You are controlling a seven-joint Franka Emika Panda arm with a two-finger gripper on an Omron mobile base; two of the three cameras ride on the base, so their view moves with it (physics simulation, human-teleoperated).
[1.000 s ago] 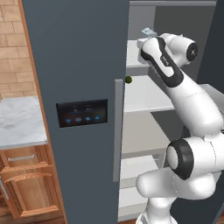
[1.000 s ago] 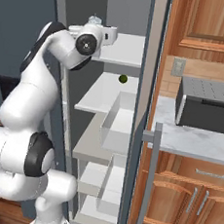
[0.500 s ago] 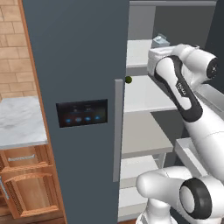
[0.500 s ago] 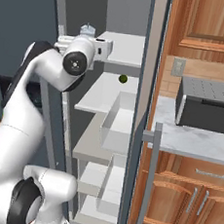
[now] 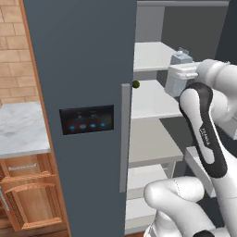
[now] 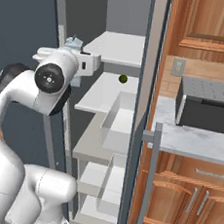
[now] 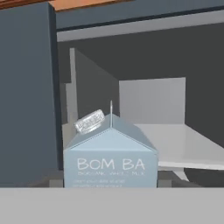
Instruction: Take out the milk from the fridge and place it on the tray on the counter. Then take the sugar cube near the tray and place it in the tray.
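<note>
holding level with the upper shelf [image 5: 148, 55] of the open fridge [image 5: 83, 69], the pincer [image 7: 111, 186] has the milk [image 7: 110, 159] in its grip, centred in the hand view with its printed face turned toward the camera. the carton stands upright, its long axis vertical, gabled peak and round cap on top. from the left base view the milk [image 5: 178, 74] sits at the front right of the fridge opening, right against the end of the hand; from the right base view the milk [image 6: 74, 46] peeks out just behind the wrist. dark shapes flank the base of the carton in the hand view, and they look like the fingertips on either side of it, holding it. so the coming move carries the carton out of the fridge toward the tray. a small dark green ball [image 5: 136, 84] rests on the shelf below, well off to one side. the bench [image 6: 199, 138] to the right of the fridge carries a grey appliance [image 6: 207, 105].
</note>
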